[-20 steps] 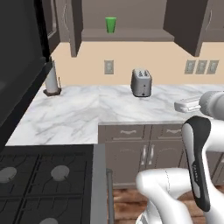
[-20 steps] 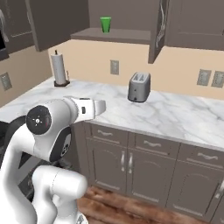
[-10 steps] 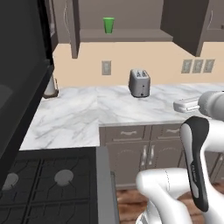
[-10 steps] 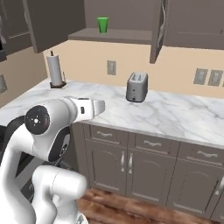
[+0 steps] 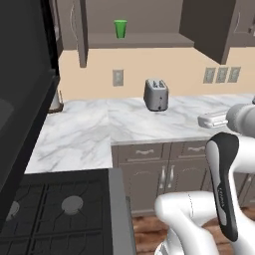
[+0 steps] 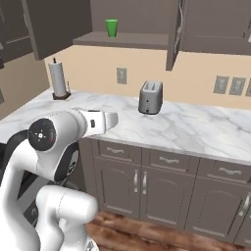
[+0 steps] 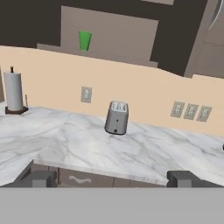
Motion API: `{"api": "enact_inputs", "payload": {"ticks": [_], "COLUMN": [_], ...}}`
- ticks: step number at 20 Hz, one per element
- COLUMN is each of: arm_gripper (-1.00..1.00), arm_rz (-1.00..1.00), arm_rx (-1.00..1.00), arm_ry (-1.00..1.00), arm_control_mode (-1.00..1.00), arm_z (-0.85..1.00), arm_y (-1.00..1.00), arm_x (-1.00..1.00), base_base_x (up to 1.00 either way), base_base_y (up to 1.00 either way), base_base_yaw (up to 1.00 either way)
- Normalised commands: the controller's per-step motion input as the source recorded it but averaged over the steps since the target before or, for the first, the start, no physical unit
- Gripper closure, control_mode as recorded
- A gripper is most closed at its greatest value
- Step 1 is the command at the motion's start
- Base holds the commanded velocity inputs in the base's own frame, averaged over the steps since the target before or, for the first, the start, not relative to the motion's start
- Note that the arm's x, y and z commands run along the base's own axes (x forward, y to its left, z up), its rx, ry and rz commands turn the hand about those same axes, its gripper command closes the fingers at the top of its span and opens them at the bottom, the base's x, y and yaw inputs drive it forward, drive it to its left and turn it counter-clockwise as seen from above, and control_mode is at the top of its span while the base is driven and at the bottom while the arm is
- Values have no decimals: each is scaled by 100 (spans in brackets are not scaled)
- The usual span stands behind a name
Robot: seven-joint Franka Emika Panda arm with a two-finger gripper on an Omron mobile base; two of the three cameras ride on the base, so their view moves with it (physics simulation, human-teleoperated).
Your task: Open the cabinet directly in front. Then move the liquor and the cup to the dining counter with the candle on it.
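Two dark grey-brown cabinet (image 6: 176, 34) doors stand open, and the small bright green tapered cup (image 6: 112, 27) sits alone on the shelf. With the gripper (image 7: 111, 179) spread wide and empty, rise squarely toward the cup, clearing the silver toaster (image 6: 150, 97).

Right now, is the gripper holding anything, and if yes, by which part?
Nothing is held. In the hand view the gripper is open with nothing between its fingertips, and the green cup stands on the open cabinet shelf.

My arm (image 6: 54, 147) is glossy white with rounded links, dark grey joint caps and a black band; the tool's fingertips (image 7: 39, 178) are dark grey blocks.
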Motion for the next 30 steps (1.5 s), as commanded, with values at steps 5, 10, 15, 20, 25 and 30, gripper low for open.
{"api": "enact_inputs", "payload": {"ticks": [5, 10, 15, 20, 25, 30], "arm_gripper": [-100, -100, -100, -100, -100, -100], "arm_rz": [0, 0, 0, 0, 0, 0], "arm_rx": [0, 0, 0, 0, 0, 0], "arm_ry": [0, 0, 0, 0, 0, 0], "arm_control_mode": [100, 100, 100, 100, 100, 100], "arm_z": [0, 0, 0, 0, 0, 0], "arm_y": [0, 0, 0, 0, 0, 0], "arm_x": [0, 0, 0, 0, 0, 0], "base_base_x": [96, 99, 100, 100, 100, 81], "base_base_y": [40, 32, 18, 15, 2, -28], "base_base_yaw": [13, 29, 36, 34, 14, -7]}}
